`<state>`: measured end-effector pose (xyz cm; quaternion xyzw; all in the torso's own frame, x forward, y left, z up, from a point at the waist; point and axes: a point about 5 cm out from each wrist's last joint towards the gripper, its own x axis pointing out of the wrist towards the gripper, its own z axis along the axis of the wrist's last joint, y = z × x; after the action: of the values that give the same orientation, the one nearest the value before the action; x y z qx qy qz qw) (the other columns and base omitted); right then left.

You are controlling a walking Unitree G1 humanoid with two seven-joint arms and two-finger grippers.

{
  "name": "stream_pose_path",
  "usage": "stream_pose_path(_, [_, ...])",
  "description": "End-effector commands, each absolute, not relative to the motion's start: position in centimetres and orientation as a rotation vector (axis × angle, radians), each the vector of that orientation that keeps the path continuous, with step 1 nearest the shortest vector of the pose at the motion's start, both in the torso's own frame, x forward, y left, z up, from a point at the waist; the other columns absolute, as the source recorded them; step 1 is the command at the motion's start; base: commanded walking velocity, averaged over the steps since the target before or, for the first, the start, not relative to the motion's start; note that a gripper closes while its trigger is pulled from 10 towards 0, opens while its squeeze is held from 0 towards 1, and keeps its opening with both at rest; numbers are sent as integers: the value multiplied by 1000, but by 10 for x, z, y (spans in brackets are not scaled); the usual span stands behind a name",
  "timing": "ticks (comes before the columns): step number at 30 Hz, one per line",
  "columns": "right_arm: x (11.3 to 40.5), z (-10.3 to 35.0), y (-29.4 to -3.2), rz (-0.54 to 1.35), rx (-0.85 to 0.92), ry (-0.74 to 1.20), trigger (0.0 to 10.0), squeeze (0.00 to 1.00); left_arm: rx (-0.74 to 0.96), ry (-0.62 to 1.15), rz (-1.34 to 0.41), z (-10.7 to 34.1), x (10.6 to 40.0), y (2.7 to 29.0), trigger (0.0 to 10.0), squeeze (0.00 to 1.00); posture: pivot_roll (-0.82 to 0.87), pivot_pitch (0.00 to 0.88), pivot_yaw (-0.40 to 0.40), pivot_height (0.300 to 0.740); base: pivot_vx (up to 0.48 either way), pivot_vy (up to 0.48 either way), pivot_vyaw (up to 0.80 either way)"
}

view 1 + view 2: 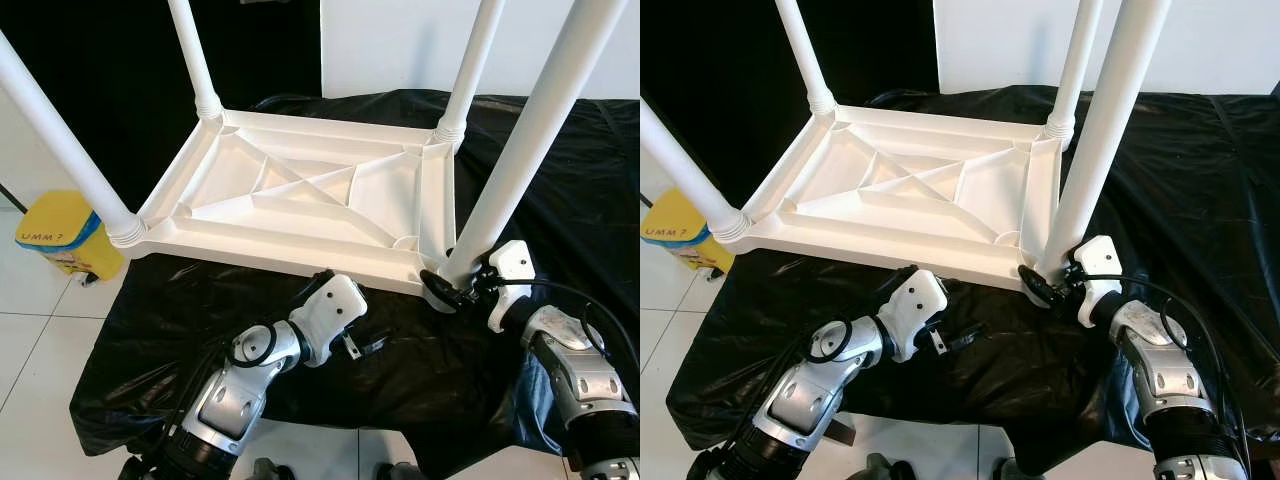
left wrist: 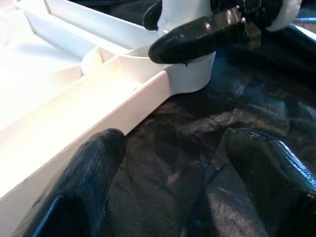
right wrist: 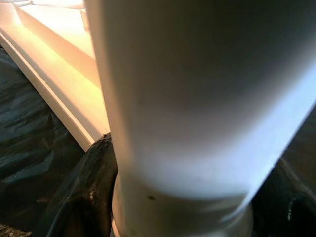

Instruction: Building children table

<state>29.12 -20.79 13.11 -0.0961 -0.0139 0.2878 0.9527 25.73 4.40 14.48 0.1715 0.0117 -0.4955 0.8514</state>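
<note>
The white children's table top [image 1: 300, 190] lies upside down on a black cloth [image 1: 180, 300], with its legs standing up at the corners. My right gripper [image 1: 455, 285] is shut on the base of the near right leg [image 1: 520, 160], where the leg meets its corner socket [image 2: 190, 74]. In the right wrist view that leg [image 3: 197, 98] is very close, with one finger [image 3: 84, 192] pressed against it. My left gripper [image 1: 365, 345] is open just in front of the table top's near rim. Its fingers [image 2: 94, 173] have only black cloth between them.
A yellow bin [image 1: 65, 235] stands on the white tiled floor [image 1: 40, 380] at the left, beside the cloth's edge. Behind the table top are a white wall [image 1: 400, 45] and a dark area [image 1: 100, 60]. The cloth spreads wide to the right.
</note>
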Motion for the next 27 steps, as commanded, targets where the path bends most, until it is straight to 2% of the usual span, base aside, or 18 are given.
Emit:
stream_pose_path(1, [282,113,-207,573,-157,44,10000,0,354,41,-1028,141,256,42,10000,0,-165,144,28,740,0,0,0])
stream_pose_path(8, [275,105,-200,474,-106,48,10000,0,348,49,-1033,138,253,41,10000,0,-164,148,23,740,0,0,0])
stream_pose_path(15, [269,92,-177,189,-47,80,10000,0,341,53,-1035,137,252,39,10000,0,-163,145,9,740,0,0,0])
stream_pose_path(19, [268,90,-174,143,-32,88,10000,0,340,53,-1035,137,252,39,10000,0,-163,145,9,740,0,0,0])
stream_pose_path(22, [264,85,-168,-23,-7,115,10000,0,339,53,-1033,137,251,39,10000,0,-159,139,-6,740,0,0,0])
stream_pose_path(25, [264,85,-168,-23,-7,115,10000,0,339,53,-1033,137,251,39,10000,0,-159,139,-6,740,0,0,0])
stream_pose_path(27, [261,82,-161,-93,20,121,10000,0,338,53,-1031,136,251,39,10000,0,-154,136,-9,740,0,0,0])
